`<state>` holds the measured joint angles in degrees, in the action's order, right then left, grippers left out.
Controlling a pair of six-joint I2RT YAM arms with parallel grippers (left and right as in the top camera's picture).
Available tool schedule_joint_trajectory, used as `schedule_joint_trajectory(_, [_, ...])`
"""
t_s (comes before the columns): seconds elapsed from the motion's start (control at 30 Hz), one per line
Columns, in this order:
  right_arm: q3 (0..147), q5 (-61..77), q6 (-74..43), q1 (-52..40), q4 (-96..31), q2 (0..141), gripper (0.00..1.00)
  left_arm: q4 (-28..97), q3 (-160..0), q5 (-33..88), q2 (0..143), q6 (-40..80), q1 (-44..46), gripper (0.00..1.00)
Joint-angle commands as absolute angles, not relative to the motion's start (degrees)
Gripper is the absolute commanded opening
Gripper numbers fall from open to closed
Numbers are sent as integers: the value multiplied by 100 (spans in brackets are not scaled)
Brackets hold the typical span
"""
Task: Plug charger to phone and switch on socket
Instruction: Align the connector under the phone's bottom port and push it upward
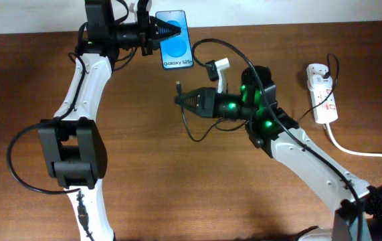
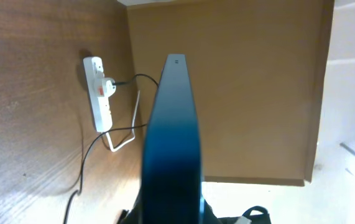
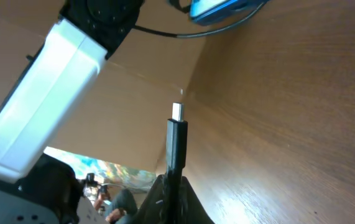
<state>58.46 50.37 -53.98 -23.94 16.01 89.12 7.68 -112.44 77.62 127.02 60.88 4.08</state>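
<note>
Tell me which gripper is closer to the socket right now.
Right. The right gripper, holding the charger, is near the middle of the table, some way from the socket. The left gripper, holding the phone at the far edge, is farther still.

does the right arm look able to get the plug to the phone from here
Probably yes. The right tool holds the charger by its plug end, aimed at the phone, which the left tool holds. Only bare table shows between them.
</note>
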Motion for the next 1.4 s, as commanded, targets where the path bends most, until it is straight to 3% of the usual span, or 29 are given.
schedule_joint_trajectory(0.0, [5876, 4783, -5800, -2421, 1780, 8986, 4, 707, -11345, 7889, 12663, 6381, 388, 0])
schedule_joint_trajectory(1.37, [5878, 4917, -5533, -2064, 1741, 9039, 4, 690, -11345, 8121, 12663, 6055, 642, 0])
